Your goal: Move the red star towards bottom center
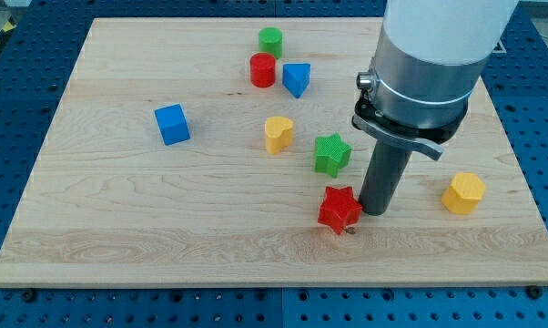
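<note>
red star (339,210) | lying flat | board's lower middle, right of centre

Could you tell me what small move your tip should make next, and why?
Probably a short push toward the view's left and slightly down. My tip sits right against the right side of the red star, which lies a little right of the board's bottom center. The green star is above, out of that path.
</note>
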